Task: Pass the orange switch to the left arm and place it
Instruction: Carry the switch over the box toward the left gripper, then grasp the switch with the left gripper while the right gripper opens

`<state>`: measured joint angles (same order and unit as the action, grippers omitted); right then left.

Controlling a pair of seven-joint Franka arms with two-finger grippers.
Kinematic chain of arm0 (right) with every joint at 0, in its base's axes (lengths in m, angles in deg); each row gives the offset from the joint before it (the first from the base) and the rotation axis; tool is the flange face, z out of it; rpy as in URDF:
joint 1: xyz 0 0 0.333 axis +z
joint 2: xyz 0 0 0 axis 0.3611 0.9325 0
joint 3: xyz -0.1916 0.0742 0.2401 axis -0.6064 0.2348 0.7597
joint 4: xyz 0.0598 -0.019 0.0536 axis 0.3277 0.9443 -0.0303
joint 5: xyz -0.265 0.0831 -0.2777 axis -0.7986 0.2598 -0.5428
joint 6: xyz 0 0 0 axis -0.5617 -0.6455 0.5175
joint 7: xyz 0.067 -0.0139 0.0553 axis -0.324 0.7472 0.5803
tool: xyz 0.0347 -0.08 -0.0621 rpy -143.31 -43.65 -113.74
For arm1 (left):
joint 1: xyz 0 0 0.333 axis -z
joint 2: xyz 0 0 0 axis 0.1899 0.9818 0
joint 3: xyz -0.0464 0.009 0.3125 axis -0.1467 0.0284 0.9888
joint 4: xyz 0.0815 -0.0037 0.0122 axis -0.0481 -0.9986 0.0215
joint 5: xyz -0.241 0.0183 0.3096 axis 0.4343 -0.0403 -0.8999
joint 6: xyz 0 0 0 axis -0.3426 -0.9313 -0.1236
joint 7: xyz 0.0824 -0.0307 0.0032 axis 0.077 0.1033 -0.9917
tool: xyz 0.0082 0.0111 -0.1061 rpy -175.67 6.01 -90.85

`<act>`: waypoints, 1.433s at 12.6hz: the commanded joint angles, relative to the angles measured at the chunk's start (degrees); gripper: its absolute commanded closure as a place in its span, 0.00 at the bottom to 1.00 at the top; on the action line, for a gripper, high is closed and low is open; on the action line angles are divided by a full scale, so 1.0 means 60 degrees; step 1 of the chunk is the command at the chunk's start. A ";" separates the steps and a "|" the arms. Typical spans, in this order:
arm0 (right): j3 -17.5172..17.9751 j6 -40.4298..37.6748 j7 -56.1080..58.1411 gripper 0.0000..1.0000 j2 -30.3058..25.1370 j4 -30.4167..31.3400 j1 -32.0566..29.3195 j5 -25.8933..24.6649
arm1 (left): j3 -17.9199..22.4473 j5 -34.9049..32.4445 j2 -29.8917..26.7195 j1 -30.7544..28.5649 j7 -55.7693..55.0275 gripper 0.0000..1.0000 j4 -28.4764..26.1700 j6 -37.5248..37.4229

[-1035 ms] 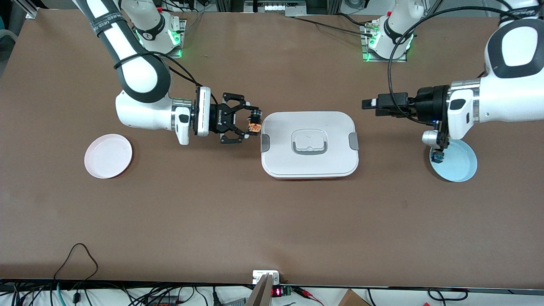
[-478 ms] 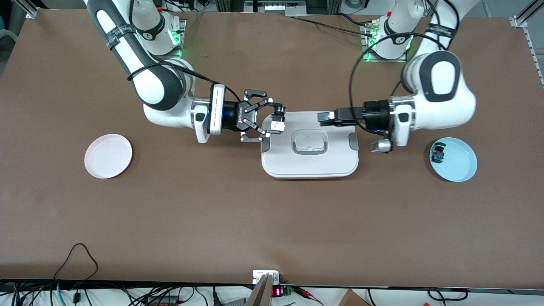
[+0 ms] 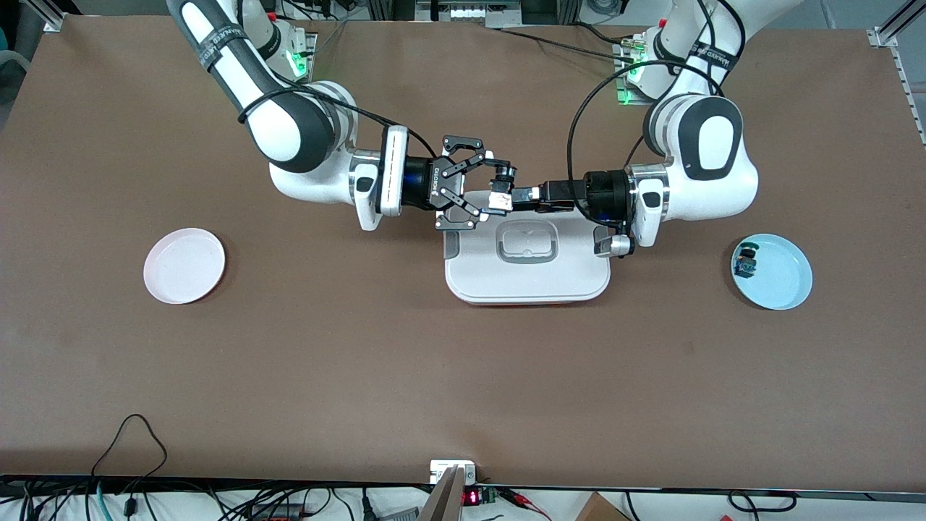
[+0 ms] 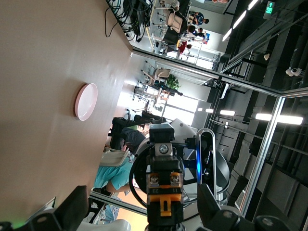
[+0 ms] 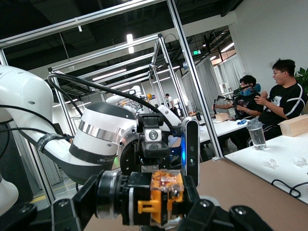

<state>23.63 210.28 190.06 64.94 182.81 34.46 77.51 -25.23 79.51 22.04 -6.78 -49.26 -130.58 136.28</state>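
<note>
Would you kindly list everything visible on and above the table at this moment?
orange switch: one, black with orange, held in the air over the box.
box: one, white with grey clips, mid-table.
pink plate: one, toward the right arm's end.
blue plate: one, toward the left arm's end.
blue component: one, on the blue plate.
right gripper: black, shut on the orange switch.
left gripper: black, open around the orange switch, over the box.

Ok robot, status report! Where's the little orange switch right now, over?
Right gripper shut on orange switch, above the box. Left gripper open, meeting it for the handover. Switch clear of the box lid.
</note>
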 commanded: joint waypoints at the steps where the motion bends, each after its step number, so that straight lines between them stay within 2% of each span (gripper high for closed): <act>1: 0.0011 0.0150 0.0209 1.00 0.0126 -0.0231 0.0069 0.0232 | -0.0206 0.0306 -0.0028 0.0037 0.0227 0.09 0.0096 0.0032; 3: 0.0011 0.0150 0.0209 1.00 0.0126 -0.0231 0.0069 0.0247 | -0.0266 0.0306 -0.0072 0.0037 0.0227 0.19 0.0082 0.0018; 5: 0.0011 0.0150 0.0209 1.00 0.0126 -0.0231 0.0069 0.0247 | -0.0295 0.0291 -0.0102 0.0023 0.0227 0.53 0.0082 -0.0012; 6: 0.0011 0.0150 0.0194 1.00 0.0126 -0.0231 0.0069 0.0232 | -0.0295 0.0291 -0.0102 0.0023 0.0227 0.62 0.0082 -0.0012; 9: 0.0011 0.0150 0.0150 0.98 0.0126 -0.0231 0.0069 0.0261 | -0.0295 0.0291 -0.0116 0.0008 0.0241 0.74 0.0096 -0.0012; 10: -0.0018 0.0150 0.0150 0.90 0.0126 -0.0231 0.0069 0.0247 | -0.0295 0.0291 -0.0116 -0.0021 0.0357 0.78 0.0111 -0.0012; 11: -0.0047 0.0150 0.0165 0.54 0.0126 -0.0246 0.0069 0.0218 | -0.0295 0.0291 -0.0116 -0.0050 0.0445 0.81 0.0111 -0.0026; 12: -0.0091 0.0107 0.0020 0.01 0.0126 -0.0260 0.0040 0.0188 | -0.0295 0.0277 -0.0116 -0.0065 0.0446 0.83 0.0126 -0.0055; 14: -0.0280 0.0092 -0.0026 0.00 0.0111 -0.0435 0.0025 0.0086 | -0.0281 0.0204 -0.0131 -0.0109 0.0490 0.84 0.0155 -0.0056; 15: -0.0543 0.0034 -0.0055 0.00 0.0111 -0.0538 0.0025 -0.0234 | -0.0266 0.0145 -0.0131 -0.0109 0.0490 0.84 0.0170 -0.0056; 17: -0.0940 -0.0199 -0.1044 0.00 -0.0005 -0.0699 -0.0077 -0.1635 | -0.0178 -0.0277 -0.0131 -0.0124 0.0476 0.85 0.0184 -0.0056; 18: -0.1217 -0.0811 -0.1704 0.00 -0.0108 -0.0816 -0.0280 -0.2455 | -0.0149 -0.1063 -0.0146 -0.0269 0.0461 0.86 0.0344 -0.0056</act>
<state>18.37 209.00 185.58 65.03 179.52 34.01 68.93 -26.33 77.69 21.82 -7.24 -47.08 -129.42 136.61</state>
